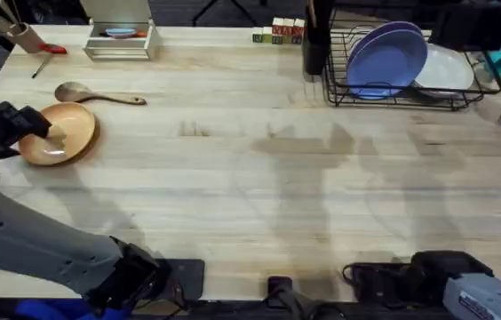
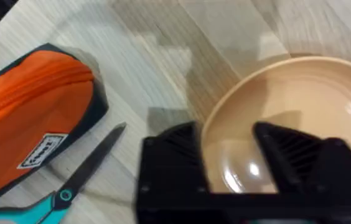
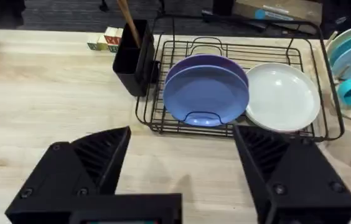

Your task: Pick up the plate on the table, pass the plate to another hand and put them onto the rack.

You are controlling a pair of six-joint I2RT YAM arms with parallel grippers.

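Plate (image 1: pixel 59 132): lying flat at the worktop's (image 1: pixel 259 196) far left, just beside a wooden spoon (image 1: pixel 91 93); the left pincer (image 2: pixel 228 168) is straddling its near rim with jaws parted, one finger (image 2: pixel 300 155) over the bowl and the other outside the edge, likely so the rim can be pinched, though actual contact is hard to make out. Right pincer (image 3: pixel 182 180): hanging wide open and empty, facing the rack (image 3: pixel 225 93), probably waiting for the handover. Scissors (image 2: pixel 70 186) and an orange pouch (image 2: pixel 26 124) are being cut off at the left wrist view's edge.
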